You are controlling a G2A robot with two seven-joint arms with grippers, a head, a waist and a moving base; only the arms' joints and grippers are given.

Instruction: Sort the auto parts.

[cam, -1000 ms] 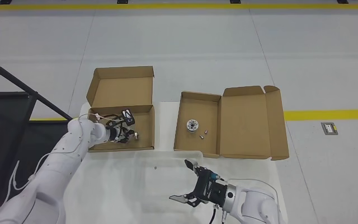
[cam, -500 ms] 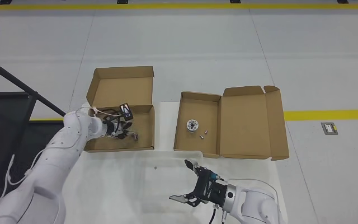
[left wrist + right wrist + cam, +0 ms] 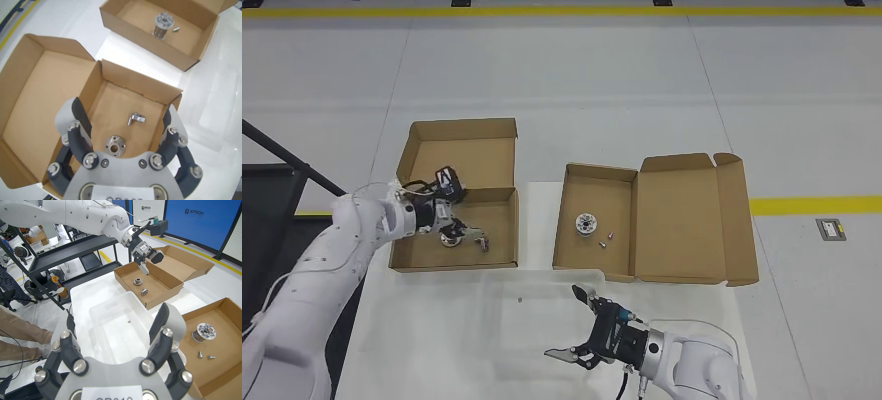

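Observation:
My left gripper [image 3: 440, 212] hangs open and empty over the left cardboard box [image 3: 500, 262], and the right wrist view shows it [image 3: 151, 263] above the box's far side. On that box's floor lie a round metal flange [image 3: 115, 146] and a small bracket [image 3: 137, 118], both clear of the fingers. The right cardboard box [image 3: 572, 262] holds a toothed hub [image 3: 586, 223] and two small bolts [image 3: 200, 354]. Near the table's front edge my right gripper [image 3: 567, 322] is open and empty over a clear plastic tray [image 3: 132, 293], which holds one tiny part [image 3: 129, 321].
Both boxes have their lids folded open, the left one's lid [image 3: 457, 152] to the back and the right one's lid [image 3: 692, 215] to the right. A black cart [image 3: 75, 251] stands off the table's left side. White tabletop [image 3: 537, 225] shows between the boxes.
My left gripper has risen from over the parts in the left box, so the flange now lies uncovered. The right arm has kept still.

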